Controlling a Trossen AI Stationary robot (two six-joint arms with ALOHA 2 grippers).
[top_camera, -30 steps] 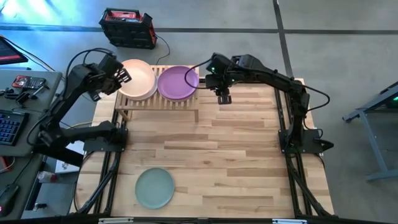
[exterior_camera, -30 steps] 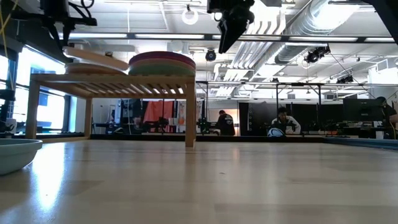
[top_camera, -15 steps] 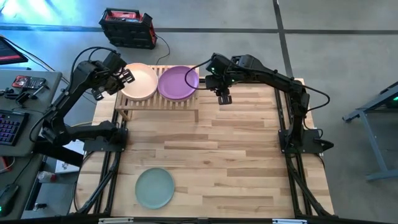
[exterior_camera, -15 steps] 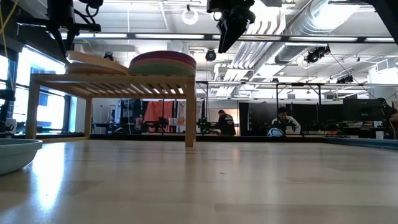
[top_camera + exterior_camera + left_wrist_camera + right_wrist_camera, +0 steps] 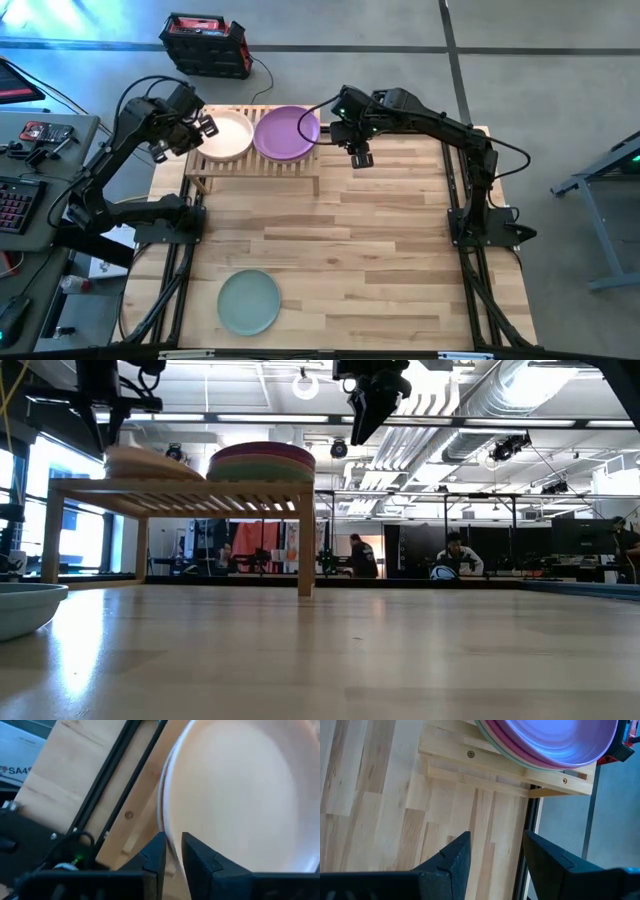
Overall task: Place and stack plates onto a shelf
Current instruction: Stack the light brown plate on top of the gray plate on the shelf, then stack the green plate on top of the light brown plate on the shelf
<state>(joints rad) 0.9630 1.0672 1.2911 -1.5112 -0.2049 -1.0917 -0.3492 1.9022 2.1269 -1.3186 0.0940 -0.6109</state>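
The light-wood shelf stands at the table's far left. On its left half a peach plate lies flat on a low stack. On its right half a purple plate tops a taller stack. My left gripper points steeply down at the peach plate's left rim, its fingers a little apart with the rim between them. My right gripper hangs open above the table, just right of the shelf. A grey-green plate rests on the table near the front left. My left gripper has one finger outside and one inside the peach plate's left rim, coming from above. I cannot tell whether either finger touches the rim. The plate lies level on the stack below it.
Bare tabletop stretches from the shelf to the near and right edges. A black and red case sits on the floor beyond the table. A desk with a keyboard stands to the left. People sit in the room behind.
The peach plate was tilted, its left edge held higher by my left gripper. That edge has come down, and the plate now lies level on the left stack.
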